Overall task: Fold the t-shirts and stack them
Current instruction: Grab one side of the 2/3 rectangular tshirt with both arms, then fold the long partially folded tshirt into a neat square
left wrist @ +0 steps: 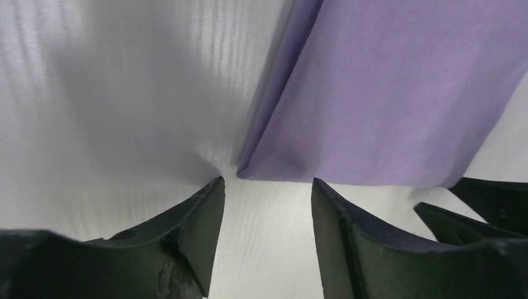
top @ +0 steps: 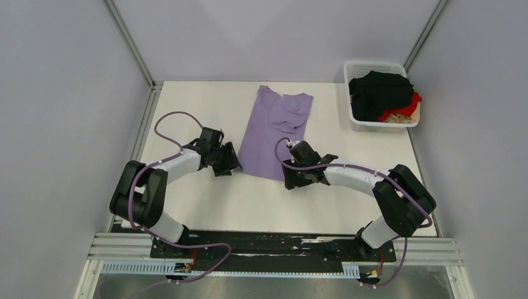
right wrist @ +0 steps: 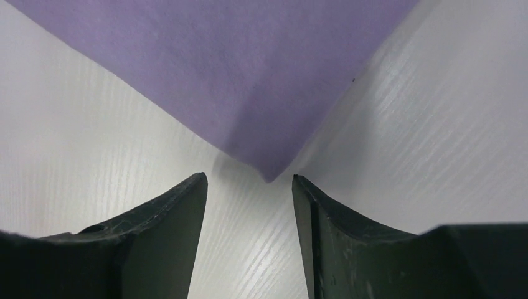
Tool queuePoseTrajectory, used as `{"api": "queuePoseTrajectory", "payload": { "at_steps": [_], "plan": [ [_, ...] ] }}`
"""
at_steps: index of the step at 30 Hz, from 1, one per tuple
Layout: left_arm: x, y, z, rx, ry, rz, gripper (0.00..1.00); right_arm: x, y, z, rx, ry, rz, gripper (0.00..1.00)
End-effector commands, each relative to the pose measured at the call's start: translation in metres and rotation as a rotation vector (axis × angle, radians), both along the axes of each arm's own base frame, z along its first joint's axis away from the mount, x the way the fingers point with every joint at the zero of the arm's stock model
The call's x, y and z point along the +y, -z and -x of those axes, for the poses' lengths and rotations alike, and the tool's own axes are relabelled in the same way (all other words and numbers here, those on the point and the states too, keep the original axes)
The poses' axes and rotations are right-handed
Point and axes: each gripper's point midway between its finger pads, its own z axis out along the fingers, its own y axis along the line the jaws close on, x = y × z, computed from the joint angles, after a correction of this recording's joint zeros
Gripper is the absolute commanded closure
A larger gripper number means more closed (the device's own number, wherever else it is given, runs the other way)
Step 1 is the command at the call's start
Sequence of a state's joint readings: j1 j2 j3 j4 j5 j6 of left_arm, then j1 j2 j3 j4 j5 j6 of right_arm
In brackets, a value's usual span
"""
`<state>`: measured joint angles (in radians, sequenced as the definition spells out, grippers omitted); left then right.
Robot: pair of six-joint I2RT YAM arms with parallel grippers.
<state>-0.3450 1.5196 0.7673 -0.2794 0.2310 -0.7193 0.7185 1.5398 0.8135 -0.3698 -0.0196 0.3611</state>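
My left gripper point(left wrist: 268, 182), fingers spread and empty, sits at the near left corner of the light purple t-shirt point(top: 274, 134), which lies folded lengthwise on the table point(top: 205, 205). My right gripper point(right wrist: 249, 179), equally spread and empty, faces its near right corner.

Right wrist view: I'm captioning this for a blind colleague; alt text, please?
A corner of the light purple t-shirt lies flat on the white table, pointing toward the gap between the right gripper's open black fingers, which do not touch it.
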Motion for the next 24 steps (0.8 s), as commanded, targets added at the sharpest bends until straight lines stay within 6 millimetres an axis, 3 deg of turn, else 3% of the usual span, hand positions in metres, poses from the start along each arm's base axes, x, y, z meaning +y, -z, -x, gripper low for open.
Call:
{"api": "queuePoseTrajectory", "payload": {
  "at_steps": [1,3,5,6,8,11,14,15,16,17,18,19,21,24],
  "plan": [
    [-0.009,0.012,-0.015,-0.001,0.010,0.017,0.42,0.013,0.008,-0.014,-0.032,0.014,-0.035,0.47],
    [-0.012,0.017,-0.015,0.012,0.023,0.022,0.52,0.013,0.014,-0.017,-0.034,0.019,-0.021,0.53],
    [-0.015,0.022,-0.014,0.028,0.036,0.029,0.68,0.013,0.020,-0.018,-0.026,0.027,-0.015,0.68],
    [-0.019,0.022,-0.012,0.035,0.047,0.043,0.84,0.013,0.021,-0.017,-0.019,0.031,-0.012,0.74],
    [-0.023,0.022,-0.007,0.044,0.063,0.056,0.99,0.014,0.018,-0.012,-0.009,0.032,-0.019,0.88],
    [-0.019,0.011,0.006,0.028,0.067,0.037,1.00,0.019,0.007,0.012,0.023,-0.024,-0.052,0.99],
    [-0.010,-0.011,0.022,-0.019,0.063,0.017,1.00,0.029,-0.011,0.054,0.095,-0.128,-0.134,1.00],
    [-0.004,-0.010,0.036,0.008,0.068,0.000,1.00,0.034,-0.018,0.069,0.124,-0.171,-0.174,1.00],
    [-0.003,-0.025,0.040,-0.036,0.069,0.013,1.00,0.039,-0.026,0.086,0.166,-0.212,-0.224,1.00],
    [0.003,-0.024,0.054,-0.007,0.071,0.000,1.00,0.044,-0.036,0.101,0.208,-0.253,-0.286,1.00],
    [0.005,-0.040,0.059,-0.052,0.073,0.019,1.00,0.049,-0.047,0.114,0.243,-0.280,-0.345,1.00],
    [0.009,-0.041,0.072,-0.023,0.076,0.016,1.00,0.053,-0.061,0.124,0.258,-0.310,-0.410,1.00],
    [0.010,-0.061,0.089,-0.050,0.086,0.057,1.00,0.055,-0.082,0.136,0.272,-0.340,-0.484,1.00],
    [0.009,-0.099,0.105,-0.140,0.090,0.141,1.00,0.051,-0.101,0.136,0.228,-0.337,-0.514,1.00]
  ]
}}
